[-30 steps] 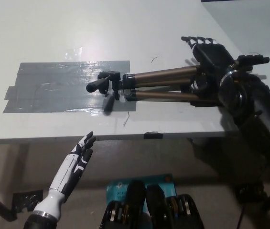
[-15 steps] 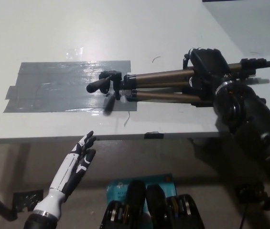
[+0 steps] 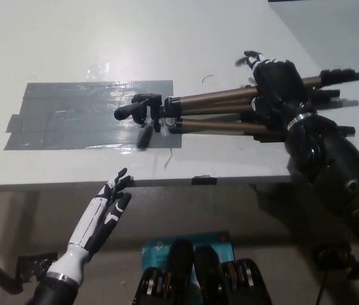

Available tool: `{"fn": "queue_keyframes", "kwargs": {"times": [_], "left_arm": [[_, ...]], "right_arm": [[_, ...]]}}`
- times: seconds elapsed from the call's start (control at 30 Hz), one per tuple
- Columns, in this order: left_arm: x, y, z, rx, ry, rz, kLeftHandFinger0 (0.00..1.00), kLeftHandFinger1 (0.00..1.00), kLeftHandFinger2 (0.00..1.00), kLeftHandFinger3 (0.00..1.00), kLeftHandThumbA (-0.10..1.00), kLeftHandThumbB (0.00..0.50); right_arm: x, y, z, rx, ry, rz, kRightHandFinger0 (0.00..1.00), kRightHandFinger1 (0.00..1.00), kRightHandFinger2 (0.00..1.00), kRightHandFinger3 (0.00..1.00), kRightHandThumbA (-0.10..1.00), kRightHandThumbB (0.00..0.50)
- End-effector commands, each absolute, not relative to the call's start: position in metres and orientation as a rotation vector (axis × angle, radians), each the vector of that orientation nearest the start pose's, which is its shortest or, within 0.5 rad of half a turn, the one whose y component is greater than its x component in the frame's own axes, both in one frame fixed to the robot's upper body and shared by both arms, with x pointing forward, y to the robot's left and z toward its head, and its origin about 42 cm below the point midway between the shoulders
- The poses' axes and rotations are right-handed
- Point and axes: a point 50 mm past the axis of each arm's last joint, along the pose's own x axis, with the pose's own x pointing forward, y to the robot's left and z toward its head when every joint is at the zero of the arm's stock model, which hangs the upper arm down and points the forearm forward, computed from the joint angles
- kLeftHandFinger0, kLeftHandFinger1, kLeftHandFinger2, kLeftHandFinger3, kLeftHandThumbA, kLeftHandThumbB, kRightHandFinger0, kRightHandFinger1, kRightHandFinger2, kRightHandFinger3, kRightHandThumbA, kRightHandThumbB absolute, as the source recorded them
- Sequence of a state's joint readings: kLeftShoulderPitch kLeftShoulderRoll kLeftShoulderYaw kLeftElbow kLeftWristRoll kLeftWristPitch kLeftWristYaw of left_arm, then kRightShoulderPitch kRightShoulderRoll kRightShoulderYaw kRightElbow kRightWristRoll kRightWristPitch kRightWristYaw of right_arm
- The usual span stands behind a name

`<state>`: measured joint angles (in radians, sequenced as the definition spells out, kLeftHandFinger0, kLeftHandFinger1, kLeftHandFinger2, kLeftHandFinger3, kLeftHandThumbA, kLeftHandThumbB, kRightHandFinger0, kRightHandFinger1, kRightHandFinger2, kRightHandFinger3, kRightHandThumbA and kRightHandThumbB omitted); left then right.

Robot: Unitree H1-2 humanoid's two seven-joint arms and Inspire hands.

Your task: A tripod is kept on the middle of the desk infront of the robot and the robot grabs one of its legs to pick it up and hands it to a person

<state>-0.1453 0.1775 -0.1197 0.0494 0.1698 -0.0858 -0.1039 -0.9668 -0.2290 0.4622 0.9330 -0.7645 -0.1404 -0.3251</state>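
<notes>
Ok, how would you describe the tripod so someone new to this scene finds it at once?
On the white desk, look at the right edge of the grey tape patch. The tripod lies on its side there, black head on the tape, legs running right under the black right hand. It is the only thing with bronze tubes.

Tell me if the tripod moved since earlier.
Yes, slightly: the foot end of the tripod, beyond the right hand, shifted up-picture; its head stays by the grey tape.
</notes>
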Motion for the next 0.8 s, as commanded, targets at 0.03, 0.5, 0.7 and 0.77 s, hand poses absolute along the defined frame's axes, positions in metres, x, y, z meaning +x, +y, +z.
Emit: {"fn": "queue_keyframes", "kwargs": {"times": [0.03, 0.5, 0.7, 0.77], "left_arm": [[0.334, 0.219, 0.141, 0.404, -0.195, -0.290, 1.00, 1.00, 1.00, 1.00, 0.97, 0.007], [0.311, 0.217, 0.122, 0.352, -0.151, -0.292, 1.00, 1.00, 1.00, 1.00, 1.00, 0.069], [0.282, 0.224, 0.130, 0.327, -0.203, -0.280, 1.00, 1.00, 1.00, 1.00, 1.00, 0.086], [0.276, 0.226, 0.132, 0.319, -0.208, -0.278, 1.00, 1.00, 1.00, 1.00, 1.00, 0.080]], "right_arm": [[0.541, -0.148, 0.385, -1.138, -0.973, -0.136, 0.02, 0.49, 0.83, 0.94, -0.10, 0.170], [0.513, -0.150, 0.447, -1.028, -1.043, -0.152, 0.00, 0.45, 0.86, 0.99, -0.10, 0.187], [0.523, -0.139, 0.439, -1.055, -1.004, -0.133, 0.00, 0.46, 0.89, 0.76, -0.10, 0.183], [0.525, -0.138, 0.437, -1.063, -0.996, -0.135, 0.00, 0.48, 0.89, 0.62, -0.10, 0.180]]}}
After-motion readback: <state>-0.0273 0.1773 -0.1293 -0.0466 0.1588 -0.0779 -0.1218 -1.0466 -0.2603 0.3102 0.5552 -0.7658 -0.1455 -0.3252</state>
